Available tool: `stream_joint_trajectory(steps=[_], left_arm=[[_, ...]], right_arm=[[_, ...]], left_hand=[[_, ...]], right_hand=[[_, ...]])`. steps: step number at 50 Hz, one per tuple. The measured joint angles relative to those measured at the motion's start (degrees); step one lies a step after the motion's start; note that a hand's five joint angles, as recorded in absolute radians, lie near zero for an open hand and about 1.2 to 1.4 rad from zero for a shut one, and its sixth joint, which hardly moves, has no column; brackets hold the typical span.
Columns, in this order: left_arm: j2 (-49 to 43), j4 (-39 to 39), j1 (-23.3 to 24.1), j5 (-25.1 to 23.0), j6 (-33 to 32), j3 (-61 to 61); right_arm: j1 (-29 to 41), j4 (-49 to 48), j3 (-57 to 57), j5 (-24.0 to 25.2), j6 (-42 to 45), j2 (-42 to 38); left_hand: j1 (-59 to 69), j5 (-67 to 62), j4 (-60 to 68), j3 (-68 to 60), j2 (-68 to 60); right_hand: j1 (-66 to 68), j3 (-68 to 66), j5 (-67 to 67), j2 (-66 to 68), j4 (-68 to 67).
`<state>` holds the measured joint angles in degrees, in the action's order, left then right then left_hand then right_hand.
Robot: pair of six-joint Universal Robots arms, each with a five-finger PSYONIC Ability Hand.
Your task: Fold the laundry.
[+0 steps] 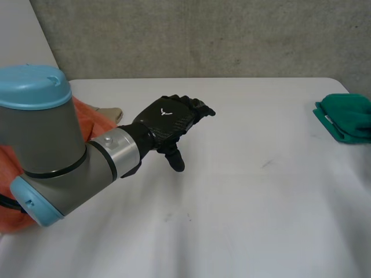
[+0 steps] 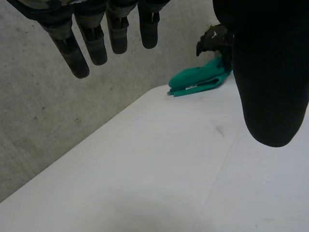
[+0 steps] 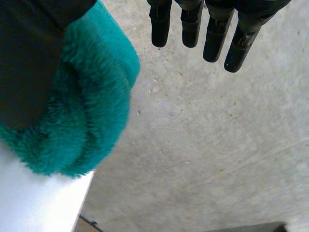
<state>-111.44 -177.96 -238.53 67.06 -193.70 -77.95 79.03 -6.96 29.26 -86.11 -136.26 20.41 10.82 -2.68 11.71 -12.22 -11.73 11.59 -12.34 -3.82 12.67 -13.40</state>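
**Looming left arm [image 1: 46, 150] hides the cloth [image 1: 95, 124]; towel [image 1: 345, 116] sits at the brink**

At the end of that arm, the left robot hand [image 1: 168, 119] hovers over the bare middle of the table [image 1: 243, 202]. It is open, with relaxed fingers and the thumb hanging down, and it holds nothing. The orange cloth lies bunched at the table's left side, behind and beneath the arm. A beige scrap [image 1: 110, 112] is beside it; I cannot tell what that is.

The right robot hand [image 3: 203, 29] is at the far right corner, fingers straight and reaching out past the table over the floor [image 3: 203, 145]. It too is open. The green towel is folded and lies against its thumb. The right wrist view shows the towel's fluffy edge bulging past the table's rim.

Two things could go wrong from here, as I judge it.

- **The towel falls.** It sits so near the rim that a sideways brush from the thumb or palm as the right robot hand pulls away could tip it onto the floor. That would undo what looks like a finished fold.
- **The cloth is dragged or badly gripped.** The left robot hand has to turn back toward the cloth, which the arm's own bulk largely hides.
  - A wide swing could let the elbow drag the heap toward the left edge.
  - A grasp made without a clear view may catch several layers at once, so the cloth would come up twisted, not by one corner.
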Motion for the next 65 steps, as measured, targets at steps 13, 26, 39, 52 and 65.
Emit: stream_joint_trajectory(steps=[13,26,39,52,65], left_arm=[[4.21,-0.32,-1.4,1.14,-0.23,-0.71],[7.15,-11.48,-14.33,10.0,-7.16,-1.63],[-9.65,-13.04,-29.83,10.18,-28.74,0.4],[-17.8,-12.93,-32.35,10.74,-34.33,1.49],[-6.54,-14.26,-20.22,13.27,-23.56,0.62]], right_arm=[[1.81,-6.04,27.92,-2.47,20.04,27.18],[18.2,-14.93,45.67,7.47,3.24,46.73],[30.23,-15.1,63.13,16.16,-8.39,53.95],[31.49,-14.78,67.53,14.76,-6.3,51.67],[29.25,-14.85,66.88,12.62,-6.45,51.72]], left_hand=[[0.0,0.0,0.0,0.0,0.0],[0.0,0.0,0.0,0.0,0.0],[2.31,-1.01,1.48,-1.12,-1.54],[51.51,-50.79,55.57,-54.01,-54.68],[51.51,-50.79,56.83,-55.57,-56.04]], right_hand=[[0.0,0.0,0.01,0.0,0.0],[0.0,0.0,0.0,0.0,0.0],[0.0,0.0,-0.01,0.0,0.0],[0.0,0.0,-0.02,0.0,0.0],[0.0,0.0,-0.01,0.0,0.0]])
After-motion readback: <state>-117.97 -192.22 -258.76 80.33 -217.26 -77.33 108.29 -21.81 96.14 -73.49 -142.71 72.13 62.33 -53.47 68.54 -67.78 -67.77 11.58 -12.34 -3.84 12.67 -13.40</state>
